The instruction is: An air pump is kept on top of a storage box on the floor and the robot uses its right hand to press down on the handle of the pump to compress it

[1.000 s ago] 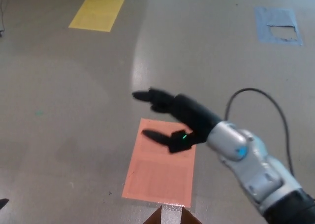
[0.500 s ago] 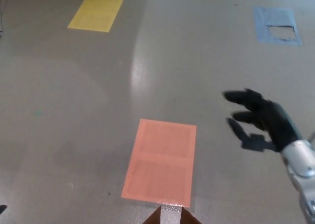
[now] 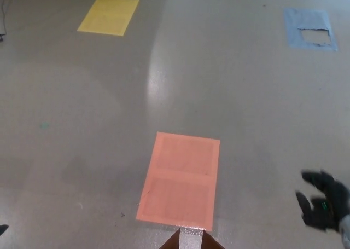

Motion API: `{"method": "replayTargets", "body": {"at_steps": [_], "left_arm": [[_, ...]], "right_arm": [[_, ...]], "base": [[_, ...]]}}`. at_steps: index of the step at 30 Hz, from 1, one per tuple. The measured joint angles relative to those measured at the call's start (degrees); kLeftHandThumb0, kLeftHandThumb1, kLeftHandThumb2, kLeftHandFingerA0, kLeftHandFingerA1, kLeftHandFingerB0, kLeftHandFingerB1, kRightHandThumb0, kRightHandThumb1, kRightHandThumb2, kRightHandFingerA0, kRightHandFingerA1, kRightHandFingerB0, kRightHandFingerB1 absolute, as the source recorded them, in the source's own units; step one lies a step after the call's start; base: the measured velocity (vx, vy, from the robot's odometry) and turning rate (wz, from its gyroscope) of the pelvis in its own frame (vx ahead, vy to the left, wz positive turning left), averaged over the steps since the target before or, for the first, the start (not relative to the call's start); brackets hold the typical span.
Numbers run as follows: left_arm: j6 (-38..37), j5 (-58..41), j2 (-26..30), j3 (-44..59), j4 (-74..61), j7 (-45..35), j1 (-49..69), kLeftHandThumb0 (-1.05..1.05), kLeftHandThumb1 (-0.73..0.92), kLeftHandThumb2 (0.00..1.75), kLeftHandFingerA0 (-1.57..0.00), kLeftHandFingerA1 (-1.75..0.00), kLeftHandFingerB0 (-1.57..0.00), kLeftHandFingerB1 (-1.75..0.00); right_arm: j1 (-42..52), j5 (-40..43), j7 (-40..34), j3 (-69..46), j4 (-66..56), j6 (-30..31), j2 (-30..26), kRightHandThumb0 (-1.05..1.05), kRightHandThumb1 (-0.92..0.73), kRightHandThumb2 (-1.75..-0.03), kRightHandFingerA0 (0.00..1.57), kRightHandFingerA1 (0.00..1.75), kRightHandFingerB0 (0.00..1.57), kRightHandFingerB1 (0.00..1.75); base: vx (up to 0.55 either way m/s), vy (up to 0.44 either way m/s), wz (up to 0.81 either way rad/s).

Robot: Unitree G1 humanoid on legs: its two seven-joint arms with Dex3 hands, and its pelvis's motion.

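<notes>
My right hand (image 3: 325,205) shows at the bottom right edge of the head view, low over the grey floor, open with its black fingers apart and nothing in it. No air pump and no storage box appear in the picture. A small brown pointed shape with a grey centre (image 3: 190,240) pokes in at the bottom edge; I cannot tell what it is. Only a fingertip of my left hand shows, at the bottom left edge.
An orange rectangle (image 3: 180,180) is marked on the floor at centre bottom. A yellow rectangle (image 3: 108,15) lies at the top left and a torn blue patch (image 3: 309,29) at the top right. A tiny dark tip (image 3: 3,227) sits at the bottom left edge.
My right hand has swung from over the orange rectangle to the right and down, nearly leaving the picture. The floor marks have stayed put.
</notes>
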Motion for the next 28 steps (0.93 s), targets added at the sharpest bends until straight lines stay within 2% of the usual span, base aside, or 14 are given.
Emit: {"method": "replayTargets", "body": {"at_steps": [5, 9, 22, 23, 24, 28], "left_arm": [[0.0, 0.04, 0.19, 0.02, 0.01, 0.01, -1.11, -0.62, 0.62, 0.6, -0.34, -0.5, -0.36, -0.34], [0.0, 0.06, 0.18, -0.01, 0.01, 0.02, -1.38, -0.62, 0.63, 0.6, -0.33, -0.51, -0.35, -0.34], [-0.02, 0.11, 0.2, -0.08, 0.02, 0.01, -1.35, -0.61, 0.63, 0.6, -0.33, -0.51, -0.35, -0.34], [-0.03, 0.11, 0.2, -0.02, 0.02, 0.01, -1.35, -0.65, 0.51, 0.86, -0.31, -0.57, -0.28, -0.46], [-0.03, 0.09, 0.21, 0.02, 0.02, 0.01, -1.35, -0.62, 0.63, 0.6, -0.34, -0.51, -0.36, -0.34], [-0.05, 0.1, 0.21, 0.02, 0.02, 0.02, -1.21, -0.61, 0.63, 0.6, -0.34, -0.5, -0.36, -0.34]], "right_arm": [[-2.21, -0.87, -0.35, 2.91, 6.98, 2.91, -2.87, -0.75, -0.83, -1.07, 0.08, 0.24, 0.08, 0.25], [-3.14, -1.31, -0.59, 4.5, 8.12, 3.96, -3.57, -0.74, -0.83, -1.09, 0.08, 0.29, 0.08, 0.27], [-3.49, -1.95, -0.58, 6.96, 8.78, 4.4, -3.71, -0.74, -0.85, -1.1, 0.07, 0.25, 0.07, 0.23], [-3.49, -1.95, -0.57, 7.07, 8.78, 4.39, -3.72, -0.72, -0.84, -1.09, 0.07, 0.28, 0.07, 0.27], [-3.49, -1.94, -0.56, 7.15, 8.78, 4.39, -3.73, -0.73, -0.83, -1.09, 0.07, 0.29, 0.07, 0.27], [-3.48, -1.94, -0.57, 7.37, 8.77, 4.39, -3.73, -0.73, -0.83, -1.08, 0.07, 0.3, 0.07, 0.28]], "base": [[0.0, 0.0, 0.0], [0.0, 0.0, 0.0], [0.0, 0.0, 0.0], [0.0, 0.0, 0.0], [0.0, 0.0, 0.0], [0.0, 0.0, 0.0]]}}
